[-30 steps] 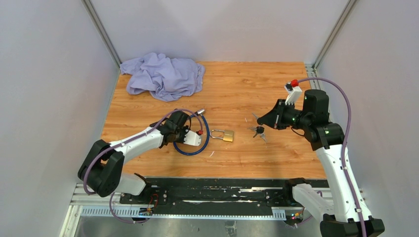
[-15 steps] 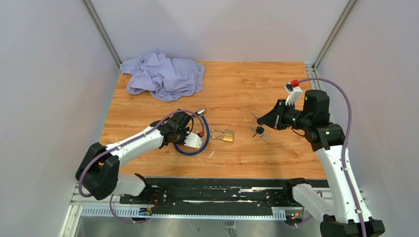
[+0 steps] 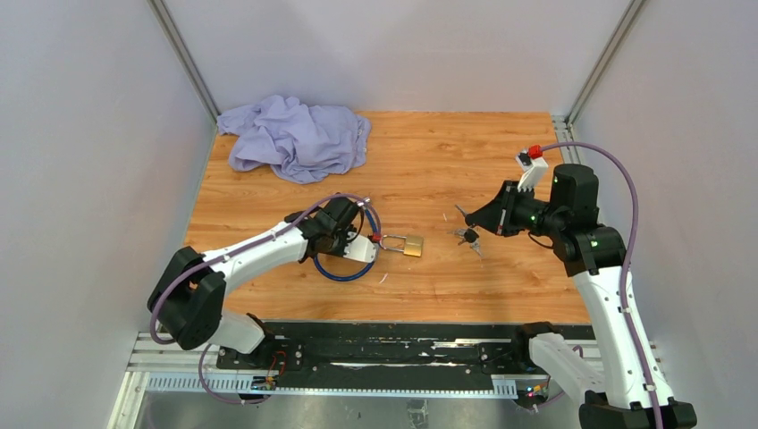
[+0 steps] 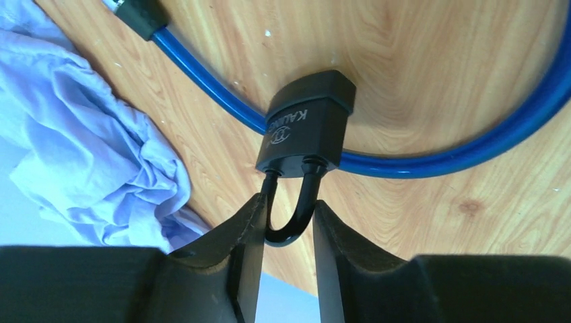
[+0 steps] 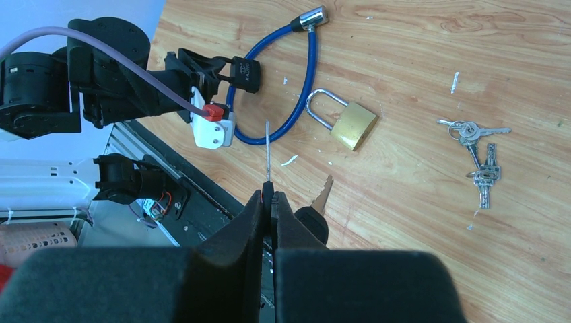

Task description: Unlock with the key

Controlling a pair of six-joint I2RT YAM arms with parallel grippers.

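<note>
A black padlock (image 4: 306, 124) is over a blue cable loop (image 4: 471, 145) on the wooden table. My left gripper (image 4: 286, 208) is opening around its shackle, with a finger on each side. The right wrist view shows the same padlock (image 5: 246, 73) and left gripper (image 5: 219, 67). My right gripper (image 5: 269, 195) is shut on a key (image 5: 267, 151) whose blade points forward, and a black-headed key (image 5: 313, 219) hangs beside it. In the top view the right gripper (image 3: 472, 216) is in the air, right of the left gripper (image 3: 356, 223).
A brass padlock (image 3: 411, 245) lies just right of the cable loop (image 3: 344, 273) and also shows in the right wrist view (image 5: 353, 124). A bunch of keys (image 5: 475, 151) lies on the table further right. A crumpled lilac cloth (image 3: 295, 134) lies at the back left.
My left gripper has moved to the right, toward the brass padlock, and the cable loop has stayed in place. The right arm has barely moved.
</note>
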